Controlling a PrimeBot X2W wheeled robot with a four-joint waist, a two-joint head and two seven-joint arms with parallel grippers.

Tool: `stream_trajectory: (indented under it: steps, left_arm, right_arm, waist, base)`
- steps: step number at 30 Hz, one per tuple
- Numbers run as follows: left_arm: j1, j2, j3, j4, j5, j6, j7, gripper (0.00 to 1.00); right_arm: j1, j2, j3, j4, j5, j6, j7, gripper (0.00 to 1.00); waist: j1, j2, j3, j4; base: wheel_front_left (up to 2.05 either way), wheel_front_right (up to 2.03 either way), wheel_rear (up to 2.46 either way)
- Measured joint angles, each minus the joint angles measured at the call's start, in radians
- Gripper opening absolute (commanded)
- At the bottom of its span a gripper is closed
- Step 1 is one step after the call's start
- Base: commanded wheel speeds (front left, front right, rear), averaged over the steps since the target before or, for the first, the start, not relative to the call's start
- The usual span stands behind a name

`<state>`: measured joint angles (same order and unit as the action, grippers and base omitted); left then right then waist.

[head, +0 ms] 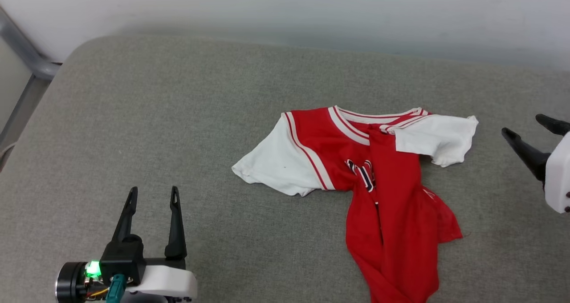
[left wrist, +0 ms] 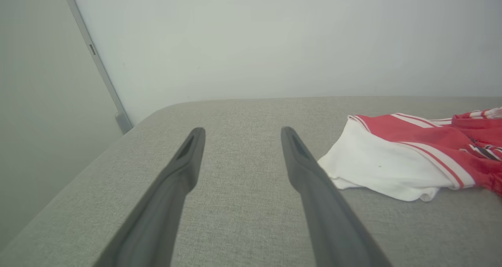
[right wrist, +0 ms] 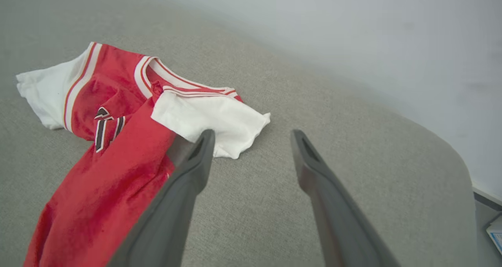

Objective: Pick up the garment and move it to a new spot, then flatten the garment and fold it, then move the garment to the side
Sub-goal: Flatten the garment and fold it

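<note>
While left pincer (head: 154, 190) and right pincer (head: 522, 124) are gaping empty, the garment (head: 392, 183) is lying crumpled, limp and light, sleeves (head: 276, 163) likely offering handholds.

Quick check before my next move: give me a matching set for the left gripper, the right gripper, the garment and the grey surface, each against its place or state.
Things
1. left gripper
2. right gripper
3. garment
4. grey padded surface

Places or states
A. rumpled, red body twisted over itself
B. lower left of the head view, open, well apart from the garment
C. lies under everything, with a rounded far-left corner
D. right edge of the head view, open, near the white sleeve

Pairs: 1-B, 2-D, 3-A, 4-C
</note>
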<state>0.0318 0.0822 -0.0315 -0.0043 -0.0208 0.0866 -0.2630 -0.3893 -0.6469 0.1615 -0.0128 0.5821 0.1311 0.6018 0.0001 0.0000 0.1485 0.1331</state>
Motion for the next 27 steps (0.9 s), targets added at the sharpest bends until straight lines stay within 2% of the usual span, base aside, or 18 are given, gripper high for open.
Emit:
stream_trajectory:
  steps: [3, 11, 22, 27]
  left_arm:
    - [-0.016, -0.001, -0.005, -0.001, -0.001, -0.002, 0.000, 1.00]
    - [-0.066, -0.012, -0.025, -0.003, -0.003, -0.003, 0.000, 1.00]
    - [-0.133, -0.022, -0.051, -0.003, -0.010, -0.003, 0.000, 1.00]
    - [-0.160, -0.025, -0.059, 0.003, -0.010, -0.004, 0.000, 1.00]
  right_arm:
    - [-0.045, -0.027, 0.041, 0.070, 0.015, 0.000, 0.105, 1.00]
    - [-0.158, -0.029, 0.096, 0.198, 0.044, 0.000, 0.273, 1.00]
    - [-0.275, 0.039, 0.138, 0.360, -0.009, 0.000, 0.303, 1.00]
    - [-0.284, 0.013, 0.197, 0.394, -0.018, 0.000, 0.300, 1.00]
  waist:
    - [0.0000, 0.0000, 0.031, 0.014]
    - [0.0000, 0.0000, 0.116, 0.048]
    - [0.0001, 0.0000, 0.227, 0.083]
    - [0.0000, 0.0000, 0.257, 0.102]
  base:
    - [0.00, 0.00, 0.00]
    - [0.00, 0.00, 0.00]
    - [0.00, 0.00, 0.00]
    - [0.00, 0.00, 0.00]
